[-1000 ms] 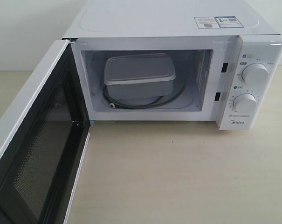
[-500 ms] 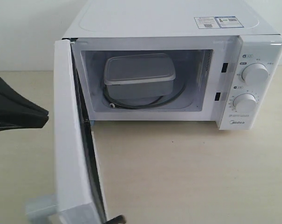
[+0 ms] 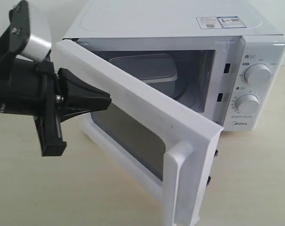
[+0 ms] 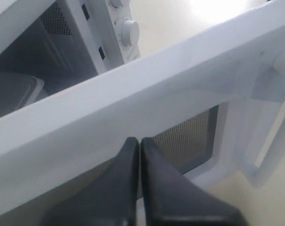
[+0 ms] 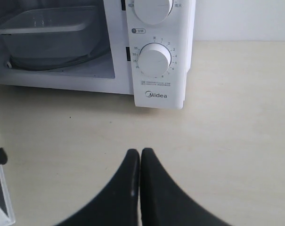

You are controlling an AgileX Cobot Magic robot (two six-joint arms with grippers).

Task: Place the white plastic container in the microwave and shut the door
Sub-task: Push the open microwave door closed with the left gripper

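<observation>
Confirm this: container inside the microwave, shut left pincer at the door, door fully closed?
Not closed: the exterior view shows the door about half open. The white plastic container is inside the microwave, and the shut left pincer is at the door.

Lab-style setup: microwave (image 3: 180, 19) on plain beige table (image 3: 255, 179), white wall (image 3: 282, 12).

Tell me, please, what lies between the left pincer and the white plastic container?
The half-open door: the shut left pincer meets its outer face, and the white plastic container sits behind it inside the microwave, as the exterior view shows.
</observation>
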